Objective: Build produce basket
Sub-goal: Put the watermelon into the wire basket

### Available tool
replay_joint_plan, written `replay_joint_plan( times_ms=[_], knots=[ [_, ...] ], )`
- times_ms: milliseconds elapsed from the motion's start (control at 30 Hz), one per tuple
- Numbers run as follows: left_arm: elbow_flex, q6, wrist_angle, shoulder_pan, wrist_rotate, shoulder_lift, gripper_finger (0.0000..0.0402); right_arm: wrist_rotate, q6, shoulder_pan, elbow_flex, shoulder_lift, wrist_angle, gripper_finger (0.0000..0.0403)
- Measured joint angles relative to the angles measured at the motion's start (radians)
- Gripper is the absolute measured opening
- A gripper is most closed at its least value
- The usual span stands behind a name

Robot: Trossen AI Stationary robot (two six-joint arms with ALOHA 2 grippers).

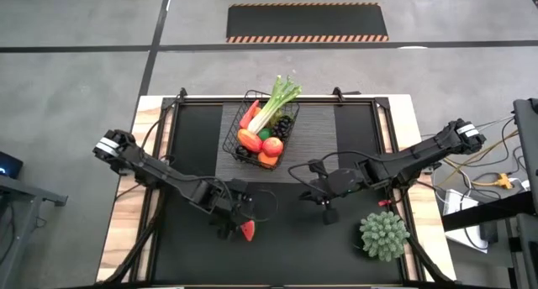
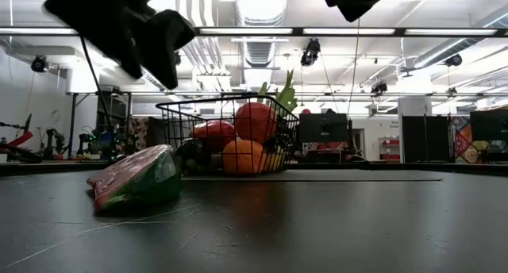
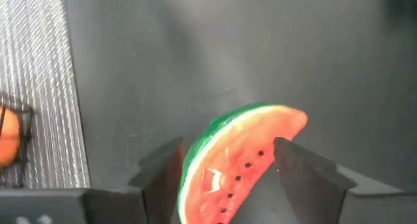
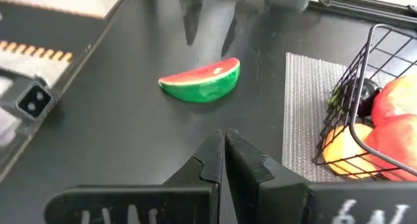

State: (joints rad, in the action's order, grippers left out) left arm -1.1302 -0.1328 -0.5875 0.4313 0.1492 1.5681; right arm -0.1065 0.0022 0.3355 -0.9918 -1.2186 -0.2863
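Observation:
The black wire basket stands on a grey ribbed mat at the table's far middle. It holds a green leek, dark grapes, an apple, oranges and other produce. A watermelon slice lies on its side on the black table near the front; it also shows in the low view and the right wrist view. My left gripper is open above the slice, one finger on either side, clear of it in the low view. My right gripper is shut and empty, to the right of the slice.
A green spiky ball plant stands at the table's front right. The grey ribbed mat reaches right of the basket. Black table surface lies between the slice and the basket.

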Motion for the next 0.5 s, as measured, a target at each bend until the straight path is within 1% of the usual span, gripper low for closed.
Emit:
replay_joint_plan(
  times_ms=[67,133,267,500],
  knots=[
    [0.027,0.071,0.025,-0.005,-0.004,0.000,0.0227,0.000,0.011,0.000,0.004,0.000,0.028,0.0009],
    [0.064,0.109,0.075,-0.018,-0.030,0.000,0.0229,0.000,0.015,0.000,0.013,0.000,0.053,0.0009],
    [0.162,0.123,0.219,-0.044,-0.086,0.000,0.0230,0.000,0.025,0.000,0.033,0.000,0.101,0.0009],
    [0.316,0.124,0.464,-0.062,-0.101,0.001,0.0230,0.000,0.025,0.000,0.048,0.000,0.151,0.0009]
  ],
)
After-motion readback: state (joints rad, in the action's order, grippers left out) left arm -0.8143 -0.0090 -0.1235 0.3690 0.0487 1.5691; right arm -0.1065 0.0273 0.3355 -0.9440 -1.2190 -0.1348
